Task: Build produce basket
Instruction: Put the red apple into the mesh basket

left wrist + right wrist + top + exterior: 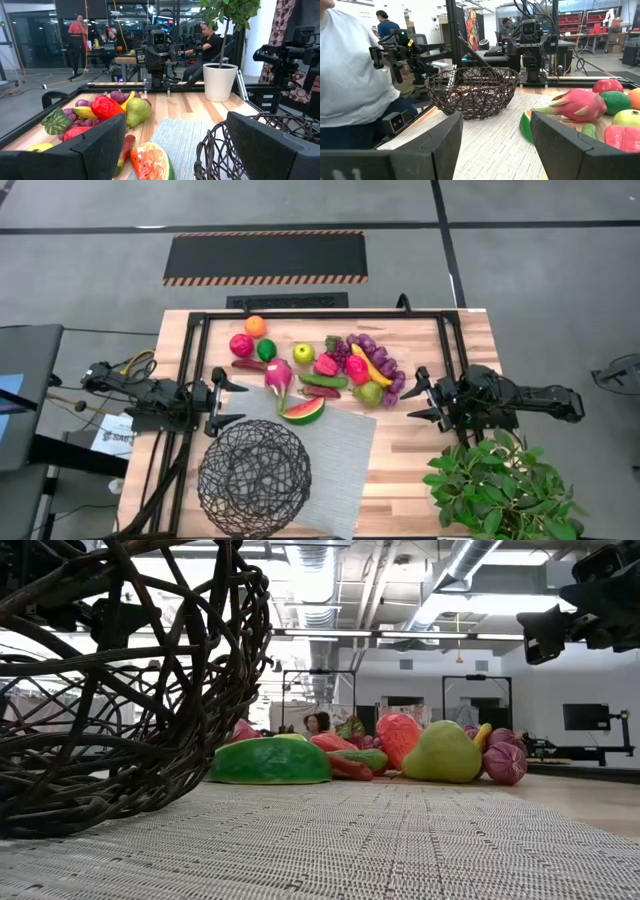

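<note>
High view: dark woven-wire basket (254, 478)

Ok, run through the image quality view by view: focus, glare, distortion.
Low view: the wire basket looms huge and soft against the lens, and ceiling lights glare behind it. High view: evenly lit, no harsh shadows on the table. Left wrist view: own fingers blurred and dark. Right wrist view: the dragon fruit fairly crisp.

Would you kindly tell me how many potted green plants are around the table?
1: the leafy green plant in a white pot stands at the table's corner beside the right arm. Others may be out of view.
</note>
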You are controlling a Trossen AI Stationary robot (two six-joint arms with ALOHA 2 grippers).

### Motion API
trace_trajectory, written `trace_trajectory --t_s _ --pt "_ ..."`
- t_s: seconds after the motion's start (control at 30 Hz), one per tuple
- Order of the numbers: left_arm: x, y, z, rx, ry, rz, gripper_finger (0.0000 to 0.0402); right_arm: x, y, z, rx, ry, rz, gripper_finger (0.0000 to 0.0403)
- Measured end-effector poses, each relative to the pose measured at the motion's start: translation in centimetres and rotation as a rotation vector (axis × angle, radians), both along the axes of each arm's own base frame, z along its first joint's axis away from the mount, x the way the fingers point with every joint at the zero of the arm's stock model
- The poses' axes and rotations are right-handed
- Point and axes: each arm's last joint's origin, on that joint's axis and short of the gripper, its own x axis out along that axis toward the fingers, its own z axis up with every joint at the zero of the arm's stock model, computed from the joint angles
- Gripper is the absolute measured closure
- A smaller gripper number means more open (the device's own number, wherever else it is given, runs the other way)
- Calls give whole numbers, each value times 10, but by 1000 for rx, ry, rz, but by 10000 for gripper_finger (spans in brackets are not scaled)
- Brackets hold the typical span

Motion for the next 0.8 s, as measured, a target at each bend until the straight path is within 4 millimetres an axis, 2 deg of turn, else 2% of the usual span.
trace_trajectory --t_s 0.17,0.33,0.43,0.8 --pt "0 0 1 -3 -6 0 70 0 -1 3 -69 -47 -28 148" --pt "0 0 3 -98 -25 -14 70 -1 -1 11 107 -89 -15 148" --pt "0 0 3 -167 -27 -16 70 -3 0 21 196 -170 7 148" --pt "0 2 6 -337 -59 31 70 -13 1 43 174 -418 35 148"
